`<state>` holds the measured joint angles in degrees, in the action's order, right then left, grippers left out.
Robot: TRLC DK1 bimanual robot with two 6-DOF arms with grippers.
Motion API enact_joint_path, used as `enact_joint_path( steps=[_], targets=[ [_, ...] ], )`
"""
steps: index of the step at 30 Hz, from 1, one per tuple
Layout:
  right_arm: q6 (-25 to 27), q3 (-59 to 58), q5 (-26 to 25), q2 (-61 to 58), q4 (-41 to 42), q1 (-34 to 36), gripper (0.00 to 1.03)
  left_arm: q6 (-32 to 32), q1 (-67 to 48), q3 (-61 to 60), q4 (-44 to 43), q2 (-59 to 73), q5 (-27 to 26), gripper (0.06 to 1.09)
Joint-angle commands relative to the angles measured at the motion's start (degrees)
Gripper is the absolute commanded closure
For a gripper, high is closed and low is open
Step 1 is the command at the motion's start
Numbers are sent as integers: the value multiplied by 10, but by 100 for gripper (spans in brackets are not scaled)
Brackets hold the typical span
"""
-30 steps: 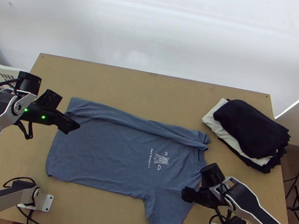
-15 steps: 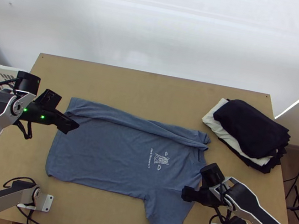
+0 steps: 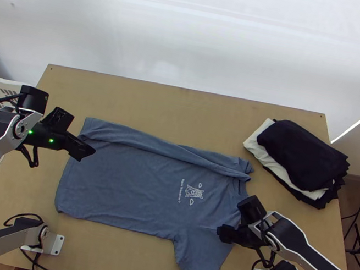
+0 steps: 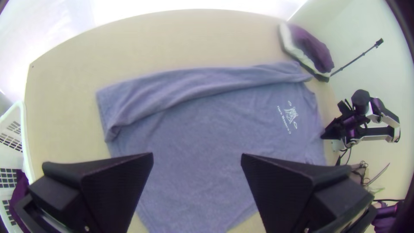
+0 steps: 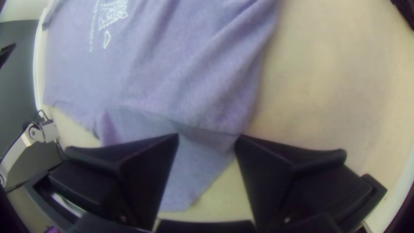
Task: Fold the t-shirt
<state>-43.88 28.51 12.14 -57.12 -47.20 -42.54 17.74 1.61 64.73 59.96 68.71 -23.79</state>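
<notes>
On the table (image 3: 173, 111), the t-shirt (image 3: 126, 187) has its far side (image 3: 161, 145) folded in, near sleeve (image 3: 196, 255) and final folds remaining, left gripper (image 4: 197, 156) wide open, right gripper (image 5: 207, 135) less so, both empty.

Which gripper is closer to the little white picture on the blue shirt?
The right gripper, at the shirt's collar end; the left gripper is near the hem, farther away.

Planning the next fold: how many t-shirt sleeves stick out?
1: the sleeve on the near side, by the right end effector. Another may be hidden in the far-side fold.
</notes>
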Motion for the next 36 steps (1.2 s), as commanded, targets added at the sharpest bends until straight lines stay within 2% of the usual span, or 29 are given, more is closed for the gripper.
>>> enact_joint_path(
  steps=[1,5,7,10,12,14,16,19,23,36],
  targets=[
    [1,8,-36,1,2,-2,100,-2,2,1,2,-2,1,10],
    [1,5,-43,7,4,-2,100,-2,2,-6,5,-2,2,10],
    [1,5,-44,6,4,-2,100,11,3,-19,17,-1,19,10],
    [1,4,-46,6,4,-2,100,83,2,-38,74,-2,76,10],
    [1,5,-47,6,4,-2,100,129,1,-30,149,15,98,10],
    [1,4,-48,6,5,-2,100,177,-6,-42,206,40,158,10],
    [1,5,-48,6,5,-2,100,184,-43,-57,241,56,237,10],
    [1,5,-49,6,5,-2,100,174,-58,-74,261,85,284,10],
    [1,6,-50,8,5,-2,100,172,-72,-102,263,105,290,10],
    [0,5,-51,8,7,-1,100,165,-146,-218,152,102,292,10]
  ],
)
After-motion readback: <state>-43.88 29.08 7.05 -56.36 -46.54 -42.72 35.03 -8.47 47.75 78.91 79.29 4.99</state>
